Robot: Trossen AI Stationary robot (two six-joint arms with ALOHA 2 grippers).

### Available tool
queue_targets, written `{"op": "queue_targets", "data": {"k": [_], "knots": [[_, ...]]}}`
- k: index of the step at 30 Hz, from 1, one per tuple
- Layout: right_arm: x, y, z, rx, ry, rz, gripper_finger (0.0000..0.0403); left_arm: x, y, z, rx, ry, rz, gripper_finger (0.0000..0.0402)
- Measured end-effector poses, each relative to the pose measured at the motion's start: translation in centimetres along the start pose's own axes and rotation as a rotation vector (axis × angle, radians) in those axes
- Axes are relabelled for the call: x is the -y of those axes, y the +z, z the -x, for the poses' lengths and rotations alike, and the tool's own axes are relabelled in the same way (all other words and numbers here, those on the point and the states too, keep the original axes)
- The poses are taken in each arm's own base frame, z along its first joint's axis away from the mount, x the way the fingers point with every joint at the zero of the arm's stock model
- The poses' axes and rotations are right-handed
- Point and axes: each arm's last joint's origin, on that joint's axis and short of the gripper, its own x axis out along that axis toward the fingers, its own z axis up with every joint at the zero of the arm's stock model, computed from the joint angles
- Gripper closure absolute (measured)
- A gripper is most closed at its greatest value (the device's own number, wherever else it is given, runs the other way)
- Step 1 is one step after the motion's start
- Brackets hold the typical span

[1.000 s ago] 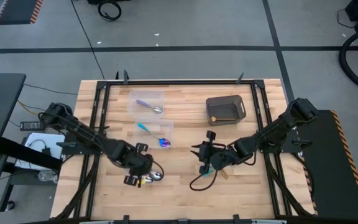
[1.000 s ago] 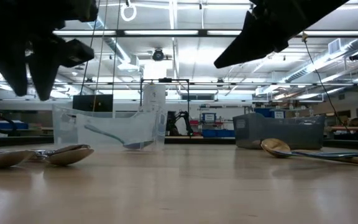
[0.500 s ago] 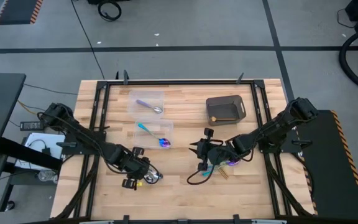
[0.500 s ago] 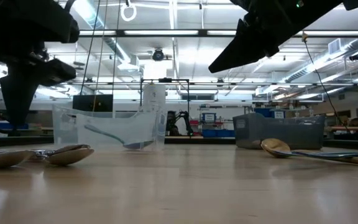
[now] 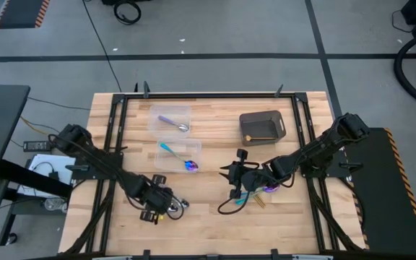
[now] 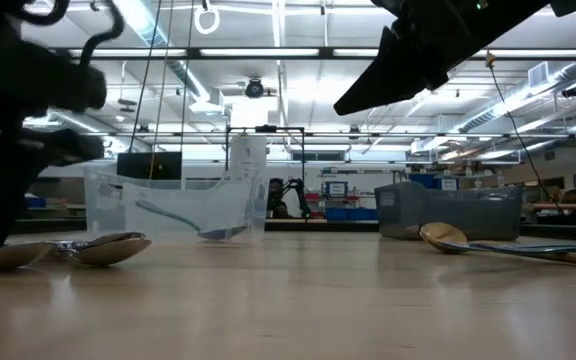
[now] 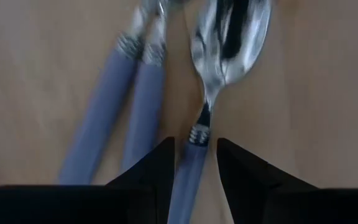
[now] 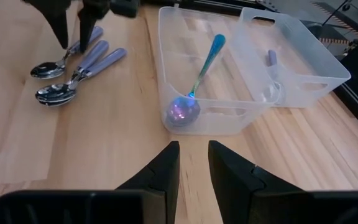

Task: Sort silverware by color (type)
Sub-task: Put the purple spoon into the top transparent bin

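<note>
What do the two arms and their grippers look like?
Both arms are black, jointed and slim, with cables running along them. The left gripper and the right gripper each end in two dark, wedge-shaped fingers. No markings are readable.

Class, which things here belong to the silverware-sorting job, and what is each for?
To sort: lavender-handled silver spoons, teal-handled spoon with iridescent purple head, gold metal spoon.
To sort into: two clear plastic tubs, dark grey plastic bin.

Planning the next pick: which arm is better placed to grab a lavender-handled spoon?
Left. The left gripper straddles a lavender-handled spoon, fingers open. The right gripper hangs near the clear tub.
</note>
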Motion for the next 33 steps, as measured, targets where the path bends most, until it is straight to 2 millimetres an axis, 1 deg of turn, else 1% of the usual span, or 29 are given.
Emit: {"op": "queue_targets", "data": {"k": [6,8,12,19,23,26,33], "knots": [[0.0,0.1,0.0,0.006,0.005,-0.004,0.0308,0.3,0.0,-0.8,-0.027,0.011,-0.009,0.0280],[0.0,0.1,0.0,0.006,0.005,-0.004,0.0308,0.2,0.0,-0.8,-0.031,0.013,-0.011,0.0296],[0.0,0.1,0.0,0.006,0.005,-0.002,0.0308,0.2,-0.1,-0.9,-0.040,0.002,-0.037,0.0350],[0.0,0.1,0.0,0.005,0.005,-0.001,0.0308,0.2,-0.1,-0.9,-0.046,-0.002,-0.102,0.0352],[0.0,0.1,0.0,0.005,0.005,-0.004,0.0308,0.5,0.7,-0.1,-0.061,-0.004,-0.161,0.0352],[-0.1,0.1,0.0,0.005,0.007,-0.013,0.0308,0.5,1.8,0.9,-0.052,-0.017,-0.195,0.0352],[-0.7,-0.5,0.5,0.000,0.030,-0.033,0.0308,-0.4,3.5,2.8,-0.061,0.011,-0.208,0.0353]]}}
